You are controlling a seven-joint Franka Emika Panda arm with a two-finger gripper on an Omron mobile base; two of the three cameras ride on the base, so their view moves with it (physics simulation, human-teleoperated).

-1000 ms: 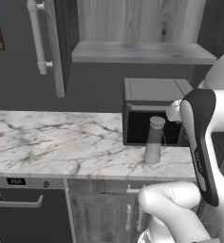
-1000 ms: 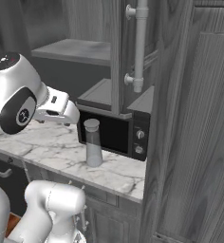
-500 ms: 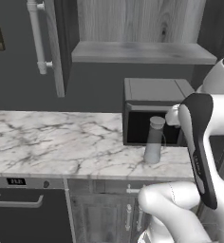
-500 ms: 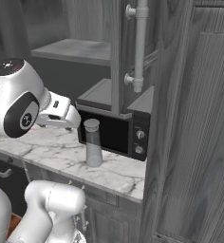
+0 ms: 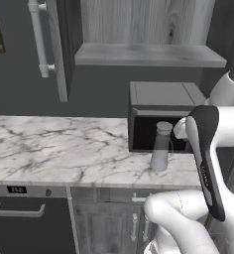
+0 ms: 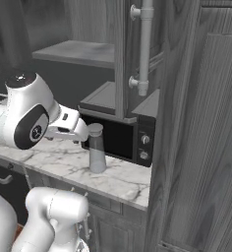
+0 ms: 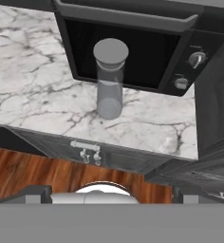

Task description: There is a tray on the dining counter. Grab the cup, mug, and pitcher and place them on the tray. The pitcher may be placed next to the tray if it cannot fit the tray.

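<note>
The pitcher (image 5: 161, 147) (image 6: 95, 149) (image 7: 109, 78), a tall pale grey translucent cylinder with a rounded lid, stands upright on the marble worktop (image 5: 64, 149) just in front of the microwave. My gripper (image 6: 83, 135) hangs beside the pitcher's upper part, close to it but apart from it. In the hand view the two fingertips (image 7: 37, 192) stand wide apart with nothing between them, and the pitcher lies ahead of them. The tray, dining counter, cup and mug are out of view.
A black microwave (image 5: 161, 111) (image 7: 133, 42) stands right behind the pitcher, under a grey shelf (image 5: 148, 54). A tall wood cabinet (image 6: 201, 147) closes the right side. An open cupboard door with a bar handle (image 5: 42, 44) hangs at the upper left. An oven panel (image 5: 20, 191) sits below the worktop.
The hand has come down and a little closer to the pitcher. The pitcher has not moved, and the jaws stay wide.
</note>
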